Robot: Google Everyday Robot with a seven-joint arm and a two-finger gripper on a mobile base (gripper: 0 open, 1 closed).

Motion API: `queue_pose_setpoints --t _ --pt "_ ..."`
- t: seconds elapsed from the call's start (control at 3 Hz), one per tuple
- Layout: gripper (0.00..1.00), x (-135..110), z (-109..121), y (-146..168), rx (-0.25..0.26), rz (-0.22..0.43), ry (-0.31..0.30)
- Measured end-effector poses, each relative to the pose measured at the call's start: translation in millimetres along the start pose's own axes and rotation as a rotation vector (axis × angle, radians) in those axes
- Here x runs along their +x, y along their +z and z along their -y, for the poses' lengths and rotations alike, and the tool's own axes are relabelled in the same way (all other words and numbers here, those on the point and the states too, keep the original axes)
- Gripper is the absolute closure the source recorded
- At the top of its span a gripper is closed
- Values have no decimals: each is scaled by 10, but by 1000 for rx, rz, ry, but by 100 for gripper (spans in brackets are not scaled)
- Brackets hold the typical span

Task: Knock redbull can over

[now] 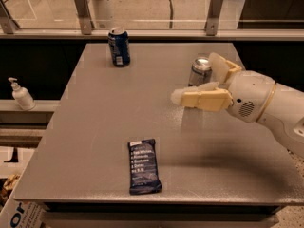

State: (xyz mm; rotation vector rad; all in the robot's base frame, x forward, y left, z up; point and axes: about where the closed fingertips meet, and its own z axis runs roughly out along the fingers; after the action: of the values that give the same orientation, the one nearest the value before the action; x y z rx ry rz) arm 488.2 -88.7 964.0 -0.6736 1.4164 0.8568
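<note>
The redbull can (pixel 198 75), slim and silver with a shiny top, stands upright on the grey table (pixel 95 122) right of centre. My gripper (pixel 194 78) comes in from the right and is open. Its near finger (pixel 199 99) lies in front of the can's lower part and hides it. Its far finger (pixel 219 66) is just right of the can's top. The can sits between the two fingers; I cannot tell if either touches it.
A shorter dark blue can (pixel 118 47) stands at the back left of the table. A dark snack bar wrapper (pixel 143 166) lies near the front edge. A pump bottle (pixel 21 94) stands on a ledge to the left. A glass railing runs behind the table.
</note>
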Motion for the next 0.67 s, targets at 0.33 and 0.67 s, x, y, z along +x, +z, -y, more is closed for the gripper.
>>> queue_pose_setpoints --t 0.33,0.67 --pt "0 184 244 -134 56 -42 1" --pt "0 183 283 -152 65 -47 1"
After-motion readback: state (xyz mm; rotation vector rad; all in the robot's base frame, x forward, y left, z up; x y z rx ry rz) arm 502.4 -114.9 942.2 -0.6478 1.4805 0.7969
